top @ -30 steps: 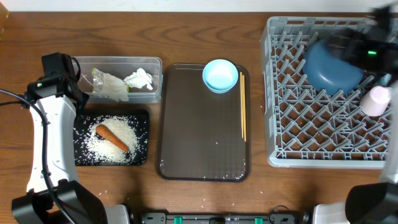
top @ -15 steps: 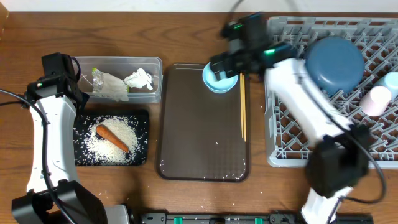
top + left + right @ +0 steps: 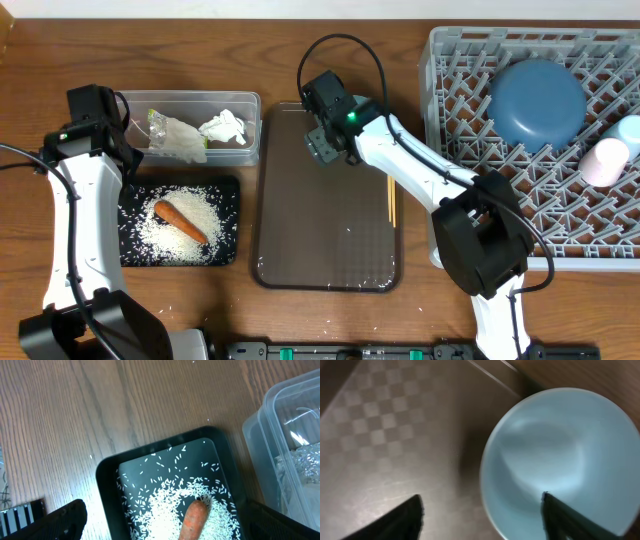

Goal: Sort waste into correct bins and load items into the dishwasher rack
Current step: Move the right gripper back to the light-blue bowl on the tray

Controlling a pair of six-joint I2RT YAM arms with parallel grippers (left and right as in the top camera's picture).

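Both grippers are open: the right gripper (image 3: pixel 481 505) straddles the rim of the light-blue bowl (image 3: pixel 555 455) on the brown tray (image 3: pixel 390 435), and the left gripper (image 3: pixel 165 510) hovers above the black tray (image 3: pixel 106 467) holding rice (image 3: pixel 165 505) and a carrot (image 3: pixel 193 520).

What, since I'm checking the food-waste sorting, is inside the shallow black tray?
In the black tray: loose white rice with an orange carrot lying on it. The tray floor under the heap and carrot is covered; nothing else shows.

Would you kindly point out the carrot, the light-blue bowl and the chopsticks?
carrot (image 3: pixel 181 222), overhead view, middle of its body.
light-blue bowl (image 3: pixel 555 460), right wrist view, centre of its inside.
chopsticks (image 3: pixel 391 208), overhead view, lower part of the shafts.
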